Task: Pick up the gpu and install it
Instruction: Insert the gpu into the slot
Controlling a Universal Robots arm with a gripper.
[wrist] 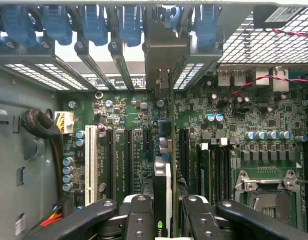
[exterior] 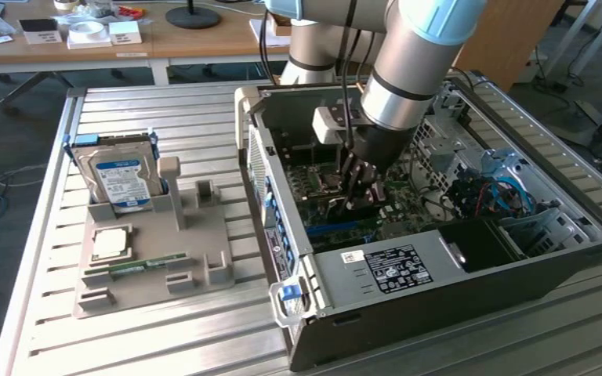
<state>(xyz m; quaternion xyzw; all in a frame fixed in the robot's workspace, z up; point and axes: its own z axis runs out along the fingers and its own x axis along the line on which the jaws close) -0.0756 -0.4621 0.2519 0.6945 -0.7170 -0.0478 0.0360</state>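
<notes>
Ribbed aluminium table (exterior: 175, 102) carries the whole job: a grey moulded parts tray (exterior: 201, 235) on the exterior view's left, where a blue-and-white-labelled hard drive (exterior: 121, 176) stands upright and a narrow green memory stick (exterior: 146, 264) lies flat, and an open black and grey computer case (exterior: 406, 313) laid on its side so the board faces upward.

We see the silver and blue robot arm (exterior: 416, 70) reaching straight down into the case. Its black gripper (wrist: 166, 207) is clenched on the gpu (wrist: 163, 180), a thin flat card held on edge between the black fingers (wrist: 138, 215), so that we look along its top edge. Held like this, its lower edge points at the long black expansion slots (wrist: 128, 160) of the green motherboard (wrist: 244, 125), and its metal end bracket (wrist: 164, 60) lies toward the rear wall beneath the blue plastic clips (wrist: 93, 22). Whether the card is seated in a slot we cannot tell.
</notes>
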